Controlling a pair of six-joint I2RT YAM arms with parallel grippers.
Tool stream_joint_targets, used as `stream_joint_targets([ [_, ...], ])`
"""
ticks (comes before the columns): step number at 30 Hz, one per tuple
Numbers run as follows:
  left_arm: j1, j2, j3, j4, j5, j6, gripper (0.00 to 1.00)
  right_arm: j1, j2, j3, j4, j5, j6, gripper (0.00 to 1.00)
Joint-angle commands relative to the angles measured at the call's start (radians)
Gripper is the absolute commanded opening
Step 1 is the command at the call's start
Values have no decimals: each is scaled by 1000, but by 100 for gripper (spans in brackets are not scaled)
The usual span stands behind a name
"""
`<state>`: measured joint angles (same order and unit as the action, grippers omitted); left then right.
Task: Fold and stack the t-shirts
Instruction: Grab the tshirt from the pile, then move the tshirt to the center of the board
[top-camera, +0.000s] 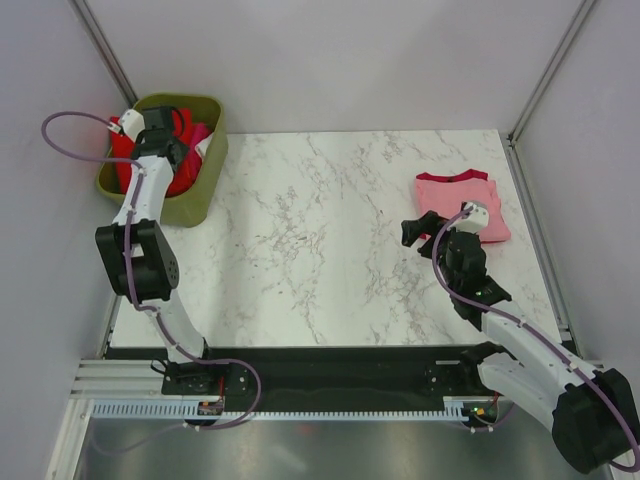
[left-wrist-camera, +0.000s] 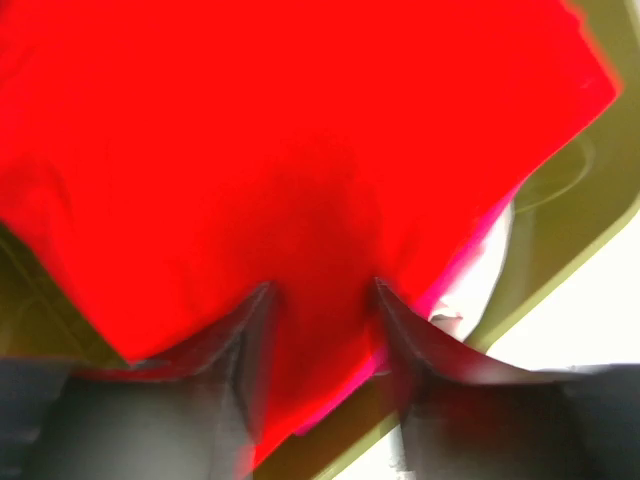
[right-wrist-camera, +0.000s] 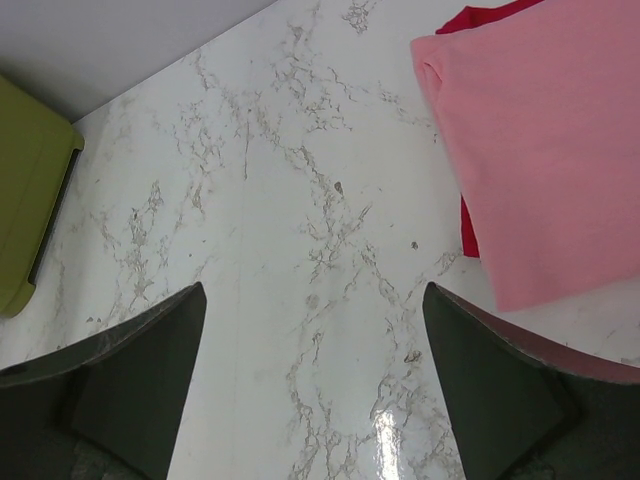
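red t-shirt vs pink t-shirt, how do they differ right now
The red t-shirt lies bunched in the green tub; the pink t-shirt lies folded flat on the table. The left gripper is closing on the red t-shirt; the right gripper, beside the pink t-shirt, is open and holds nothing. Both are plain-coloured cloth.

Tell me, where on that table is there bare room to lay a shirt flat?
The widest bare stretch is the middle of the marble table, between the olive tub far left and the folded pink shirt far right. Crowded: inside the tub, where the left gripper meets the red shirt, and around the right gripper by the pink shirt.
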<state>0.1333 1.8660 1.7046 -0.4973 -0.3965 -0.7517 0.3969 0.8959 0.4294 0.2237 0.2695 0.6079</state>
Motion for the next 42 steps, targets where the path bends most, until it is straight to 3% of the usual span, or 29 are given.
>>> stream_joint_targets([
  [1,-1,47,47,-10,36,-43,44,3,-2,0,34,5,10,97],
  [3,5,59,37,-14,48,-72,35,2,-5,-1,34,5,12,97],
  [6,23,88,38,-12,103,-98,33,3,-8,-1,36,5,13,97],
  [7,34,93,44,-12,120,-97,10,2,-6,-3,36,4,10,98],
  [8,37,85,50,-12,136,-91,2,2,-8,-4,37,7,12,97],
  [14,37,-63,56,-7,55,-66,2,2,-11,-3,37,5,10,98],
  [19,34,-281,73,2,1,-55,2,2,-6,-1,34,5,10,98],
  [22,25,-410,84,35,43,-66,2,3,-8,-1,34,5,10,98],
  [24,11,-453,102,54,161,-74,2,3,-8,0,34,5,12,98],
  [27,-114,-521,124,68,202,-72,2,2,-3,3,31,7,12,98],
  [28,-230,-534,121,87,191,-71,2,2,-5,3,29,7,10,98],
  [32,-457,-548,107,166,214,-102,2,2,-8,3,22,17,12,97],
  [37,-498,-508,60,212,415,-250,2,2,-26,0,16,25,10,98],
  [39,-497,-547,0,212,374,-238,2,2,-31,-1,16,28,10,98],
  [42,-471,-663,-224,235,279,-253,6,3,-34,-3,14,28,9,98],
])
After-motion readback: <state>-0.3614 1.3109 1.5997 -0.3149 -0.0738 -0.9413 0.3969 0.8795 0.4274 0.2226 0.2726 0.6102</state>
